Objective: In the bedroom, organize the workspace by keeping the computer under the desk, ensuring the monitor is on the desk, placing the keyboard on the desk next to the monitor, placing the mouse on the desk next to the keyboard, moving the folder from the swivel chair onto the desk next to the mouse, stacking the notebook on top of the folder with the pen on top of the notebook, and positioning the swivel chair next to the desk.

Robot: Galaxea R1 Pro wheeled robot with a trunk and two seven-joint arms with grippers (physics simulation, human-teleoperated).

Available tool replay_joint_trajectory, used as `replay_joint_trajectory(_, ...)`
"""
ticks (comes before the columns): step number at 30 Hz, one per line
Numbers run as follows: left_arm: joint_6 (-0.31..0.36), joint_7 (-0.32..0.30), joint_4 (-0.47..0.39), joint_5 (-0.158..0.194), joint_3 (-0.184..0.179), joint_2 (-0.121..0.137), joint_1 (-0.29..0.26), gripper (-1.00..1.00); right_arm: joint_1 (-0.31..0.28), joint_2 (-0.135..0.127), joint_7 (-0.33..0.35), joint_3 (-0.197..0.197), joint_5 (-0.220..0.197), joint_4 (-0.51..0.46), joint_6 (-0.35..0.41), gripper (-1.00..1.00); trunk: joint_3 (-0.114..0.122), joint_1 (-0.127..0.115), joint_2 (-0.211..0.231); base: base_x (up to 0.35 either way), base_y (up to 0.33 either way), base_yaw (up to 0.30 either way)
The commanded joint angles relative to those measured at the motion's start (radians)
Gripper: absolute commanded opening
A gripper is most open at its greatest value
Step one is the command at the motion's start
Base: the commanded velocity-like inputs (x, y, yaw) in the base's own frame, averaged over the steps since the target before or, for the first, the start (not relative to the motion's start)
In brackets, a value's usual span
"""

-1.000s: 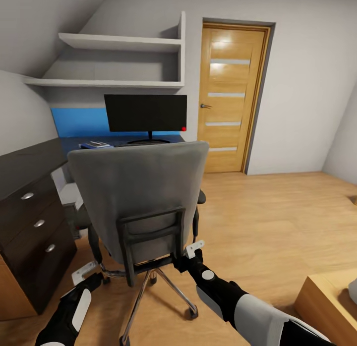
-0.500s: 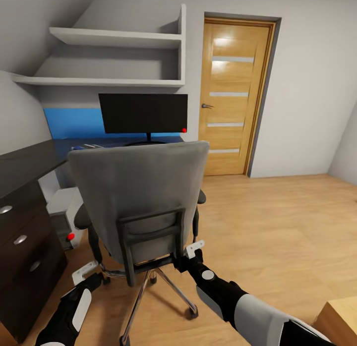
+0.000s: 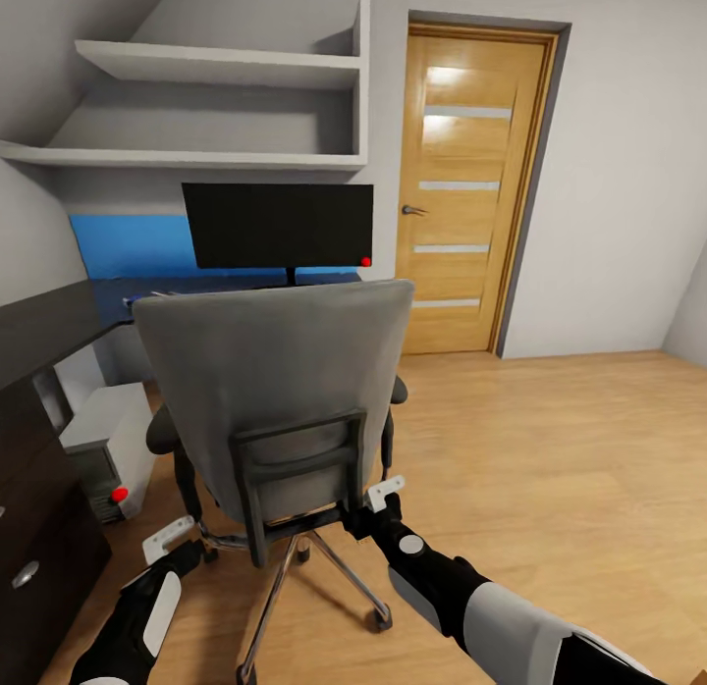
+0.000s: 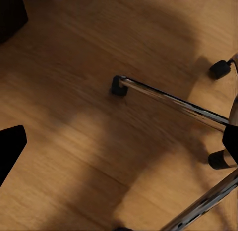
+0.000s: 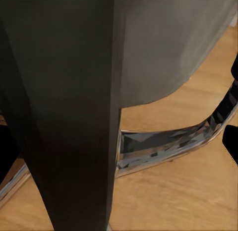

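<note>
The grey swivel chair (image 3: pixel 275 371) stands right in front of me with its back toward me. My right gripper (image 3: pixel 371 508) is open around the lower right corner of its black back frame (image 5: pixel 64 117). My left gripper (image 3: pixel 169 546) hangs open low at the chair's left, over a chrome base leg (image 4: pixel 173 102), touching nothing. Behind the chair, the black monitor (image 3: pixel 280 224) stands on the black desk (image 3: pixel 49 327). The light-grey computer (image 3: pixel 103 440) sits on the floor under the desk at the left. The chair back hides the desktop in front of the monitor, so keyboard, mouse and most of the folder, notebook and pen are out of view.
A black drawer unit (image 3: pixel 34 557) fills the lower left. White wall shelves (image 3: pixel 216 77) hang above the desk, and a wooden door (image 3: pixel 471 184) is shut at the back right. Open wood floor (image 3: pixel 550 449) stretches to the right.
The camera has moved: the drawer unit slid off to the left, the computer came into full view, and monitor and door look nearer. Chair and grippers keep their places relative to me.
</note>
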Motion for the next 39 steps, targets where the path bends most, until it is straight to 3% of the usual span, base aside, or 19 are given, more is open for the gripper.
replay_joint_trajectory(1, 0.002, 0.0, -0.002, 0.021, 0.0, -0.001, 0.0, 1.0, -0.002, 0.0, -0.005, 0.007, -0.005, -0.001, -0.005, 1.0, -0.001, 0.0, 0.0, 0.322, 0.0, 0.0)
replay_joint_trajectory(26, 0.004, 0.0, 0.0, 0.021, 0.0, -0.001, 0.0, 1.0, -0.002, -0.001, -0.005, 0.005, -0.005, -0.001, -0.006, 1.0, -0.001, 0.0, 0.0, 0.32, 0.053, 0.0)
replay_joint_trajectory(39, 0.007, 0.001, 0.0, 0.021, 0.0, 0.0, 0.0, 1.0, -0.002, 0.001, -0.011, 0.005, -0.005, -0.001, -0.007, 1.0, -0.001, 0.0, 0.0, 0.072, 0.002, 0.112)
